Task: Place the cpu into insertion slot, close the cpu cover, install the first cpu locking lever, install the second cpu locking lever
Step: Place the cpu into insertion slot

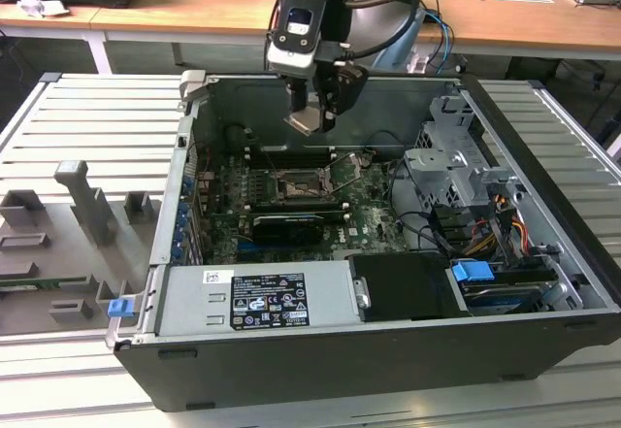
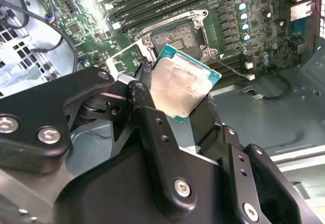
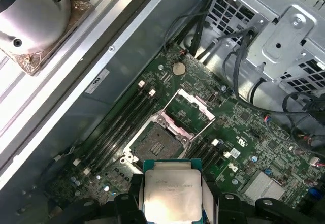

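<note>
On the exterior view's left, grey moulded fixtures point(image 1: 89, 205) stand on the slatted metal table point(image 1: 97, 117), just beside the open computer case point(image 1: 291, 370). Along the case's near side lies the grey power supply box point(image 1: 257, 297). Above the middle of the case the gripper point(image 1: 312, 115) hangs with its claw clamped on the cpu point(image 1: 302, 120); the chip is tilted and held in the air, clear of the motherboard point(image 1: 369, 216). In the second wrist view the black fingers point(image 2: 150, 115) press on two opposite edges of the cpu point(image 2: 180, 84). Below it the insertion slot point(image 1: 296, 188) lies with its contact field bare. In the first wrist view the cpu cover point(image 3: 194, 98) stands swung open beside the insertion slot point(image 3: 161, 144). To the exterior view's right are the metal drive cage point(image 1: 456, 156) and a blue connector point(image 1: 473, 275).
</note>
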`<state>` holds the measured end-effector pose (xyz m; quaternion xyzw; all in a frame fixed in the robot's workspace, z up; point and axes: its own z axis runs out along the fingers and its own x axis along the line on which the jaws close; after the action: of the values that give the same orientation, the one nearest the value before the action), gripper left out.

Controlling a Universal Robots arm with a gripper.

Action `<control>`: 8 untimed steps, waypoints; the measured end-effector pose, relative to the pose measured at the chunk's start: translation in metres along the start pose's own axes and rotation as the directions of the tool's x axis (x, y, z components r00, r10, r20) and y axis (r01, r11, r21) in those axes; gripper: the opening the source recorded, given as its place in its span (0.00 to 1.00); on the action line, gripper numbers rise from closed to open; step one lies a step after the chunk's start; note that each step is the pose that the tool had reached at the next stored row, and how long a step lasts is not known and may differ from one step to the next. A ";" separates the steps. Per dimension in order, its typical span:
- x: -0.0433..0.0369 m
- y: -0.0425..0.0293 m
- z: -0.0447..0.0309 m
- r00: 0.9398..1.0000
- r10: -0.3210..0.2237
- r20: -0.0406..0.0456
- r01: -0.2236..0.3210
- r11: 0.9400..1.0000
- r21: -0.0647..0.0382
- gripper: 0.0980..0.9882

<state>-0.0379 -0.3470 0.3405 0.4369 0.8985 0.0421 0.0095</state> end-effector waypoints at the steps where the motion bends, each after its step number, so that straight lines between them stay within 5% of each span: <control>1: 0.0000 0.0000 0.0002 1.000 0.011 0.001 -0.011 1.000 0.000 0.50; 8: -0.0004 0.0004 0.0012 0.996 0.084 0.007 -0.084 0.996 -0.002 0.50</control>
<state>-0.0373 -0.3470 0.3394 0.4746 0.8791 0.0416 0.0112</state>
